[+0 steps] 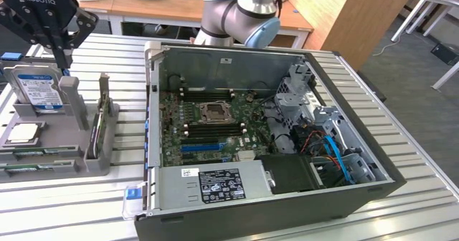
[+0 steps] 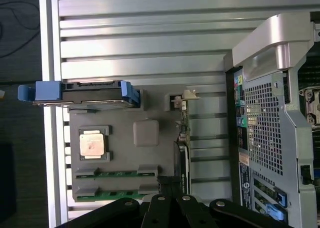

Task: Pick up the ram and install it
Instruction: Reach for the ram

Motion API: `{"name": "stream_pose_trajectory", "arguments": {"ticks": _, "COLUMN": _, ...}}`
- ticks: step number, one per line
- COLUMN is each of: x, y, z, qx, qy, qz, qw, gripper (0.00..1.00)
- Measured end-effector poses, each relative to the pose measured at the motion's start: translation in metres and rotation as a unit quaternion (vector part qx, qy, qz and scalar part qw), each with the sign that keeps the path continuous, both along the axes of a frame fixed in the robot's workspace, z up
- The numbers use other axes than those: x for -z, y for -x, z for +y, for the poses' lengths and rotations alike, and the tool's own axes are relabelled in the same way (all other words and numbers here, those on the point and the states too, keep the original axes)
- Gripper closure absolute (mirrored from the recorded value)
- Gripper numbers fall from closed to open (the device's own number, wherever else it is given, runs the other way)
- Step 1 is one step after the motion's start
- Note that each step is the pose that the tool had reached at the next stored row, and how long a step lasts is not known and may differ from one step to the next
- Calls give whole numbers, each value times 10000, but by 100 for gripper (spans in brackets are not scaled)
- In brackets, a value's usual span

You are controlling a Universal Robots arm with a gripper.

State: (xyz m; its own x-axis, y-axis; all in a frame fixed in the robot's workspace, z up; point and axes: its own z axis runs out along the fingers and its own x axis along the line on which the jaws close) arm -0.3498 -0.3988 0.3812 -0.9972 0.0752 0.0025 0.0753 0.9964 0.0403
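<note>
Two ram sticks [image 1: 36, 155] lie on edge in the front slots of a grey holder [image 1: 90, 163] at the exterior view's left; in the wrist view the ram [image 2: 117, 174] shows as two thin green strips. My gripper [image 1: 63, 63] hangs shut above the holder's back end, over the hard drive, and holds nothing. Its dark fingers [image 2: 159, 210] meet above the holder [image 2: 146, 158]. The open computer case [image 1: 215, 63] lies beside the holder, with the motherboard [image 1: 215, 122] exposed.
On the holder also sit a hard drive [image 1: 37, 90] in blue rails, a CPU [image 1: 21, 132] and an upright green card with a metal bracket [image 1: 104, 117]. The arm's base [image 1: 237, 9] stands behind the case. A slatted metal table [image 1: 416, 165] carries everything.
</note>
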Motion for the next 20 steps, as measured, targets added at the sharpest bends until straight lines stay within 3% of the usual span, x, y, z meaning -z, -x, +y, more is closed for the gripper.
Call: {"name": "stream_pose_trajectory", "arguments": {"ticks": 20, "x": 8, "y": 265, "z": 0, "qx": 0, "qy": 0, "qz": 6, "qw": 10000, "gripper": 89}}
